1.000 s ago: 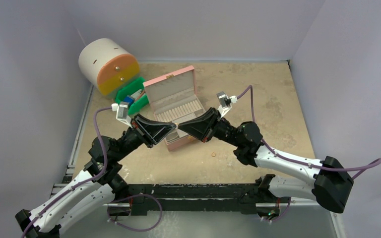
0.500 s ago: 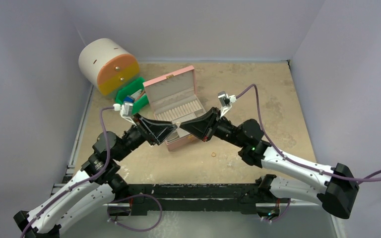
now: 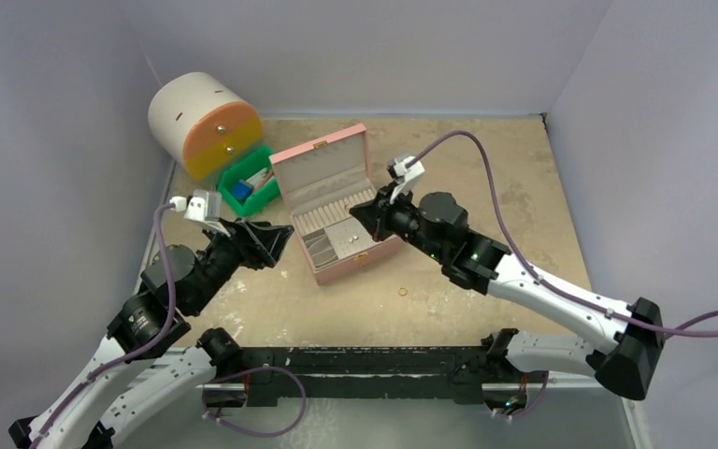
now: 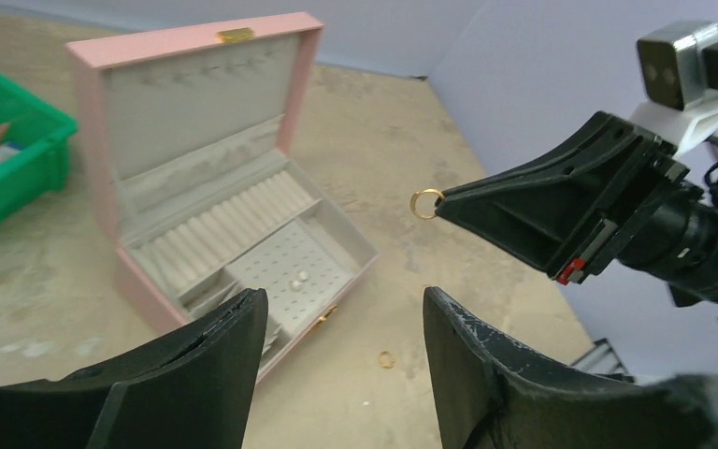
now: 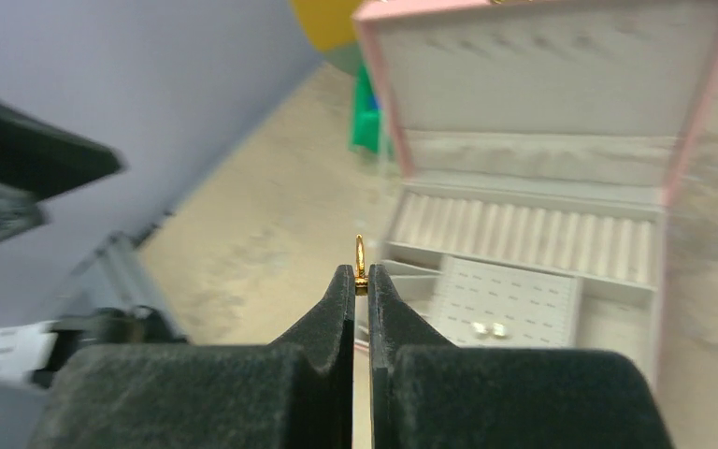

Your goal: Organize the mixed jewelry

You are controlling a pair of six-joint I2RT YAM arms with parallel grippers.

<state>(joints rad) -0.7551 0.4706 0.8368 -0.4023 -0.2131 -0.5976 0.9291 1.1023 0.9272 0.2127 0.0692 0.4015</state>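
Note:
My right gripper [image 5: 361, 273] is shut on a small gold ring [image 5: 360, 253], which stands up edge-on between the fingertips. In the left wrist view the same ring [image 4: 424, 203] hangs at the right gripper's tip [image 4: 441, 204], above the table beside the open pink box [image 4: 196, 49]. My left gripper [image 4: 341, 301] is open and empty, to the left of the box [image 3: 292, 168] in the top view. A second gold ring [image 3: 402, 292] lies on the table in front of the box. Two pale studs [image 5: 488, 329] sit on the box's perforated pad.
A green bin [image 3: 260, 198] with small items stands left of the box. Behind it lies a white drum with an orange and yellow face [image 3: 204, 122]. Walls close in the table on the left, back and right.
The left gripper has opened, let go of the ring and drawn back to the left. The right gripper keeps the ring and has moved down and back over the box.

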